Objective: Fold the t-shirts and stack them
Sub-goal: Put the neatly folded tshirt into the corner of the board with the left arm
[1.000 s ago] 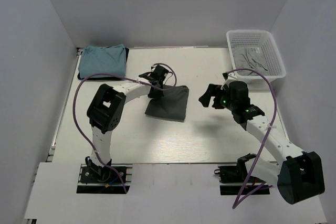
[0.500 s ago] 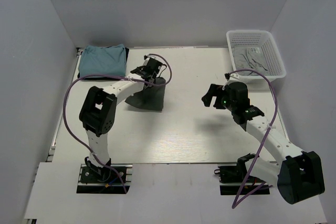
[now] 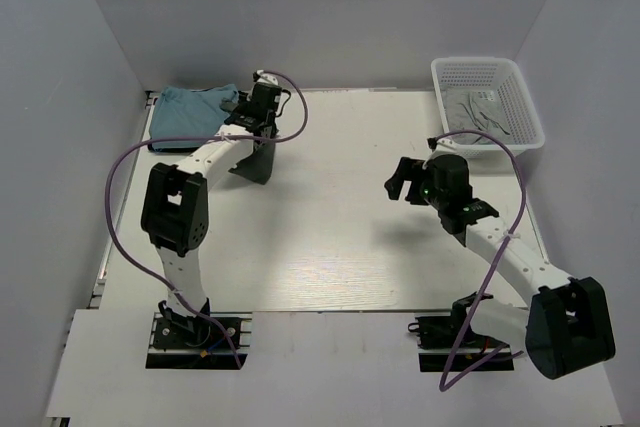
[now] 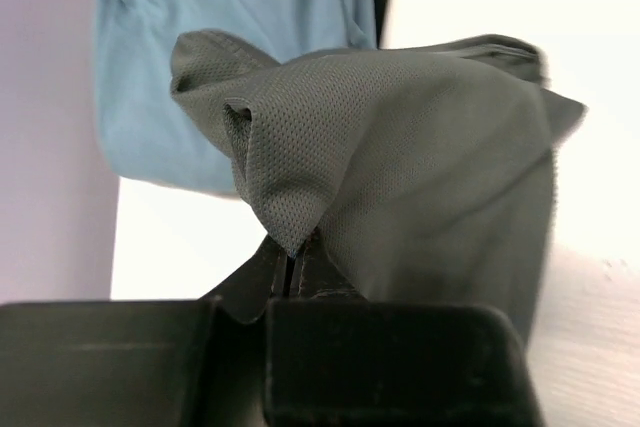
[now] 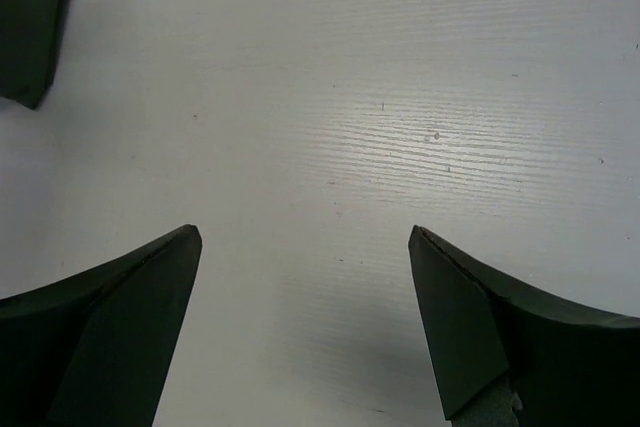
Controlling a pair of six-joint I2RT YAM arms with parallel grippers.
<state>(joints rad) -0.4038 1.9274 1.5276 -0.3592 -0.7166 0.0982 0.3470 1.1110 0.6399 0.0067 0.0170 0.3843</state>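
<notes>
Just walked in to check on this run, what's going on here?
The left end effector is shut on a dark grey shirt, which hangs bunched from it next to the folded blue shirt at the far left corner of the table. The right end effector is open and empty above bare tabletop. Some pale shirts lie in the white basket at the far right.

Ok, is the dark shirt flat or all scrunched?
Scrunched: the dark shirt is bunched into a peak, pinched by the left gripper.
</notes>
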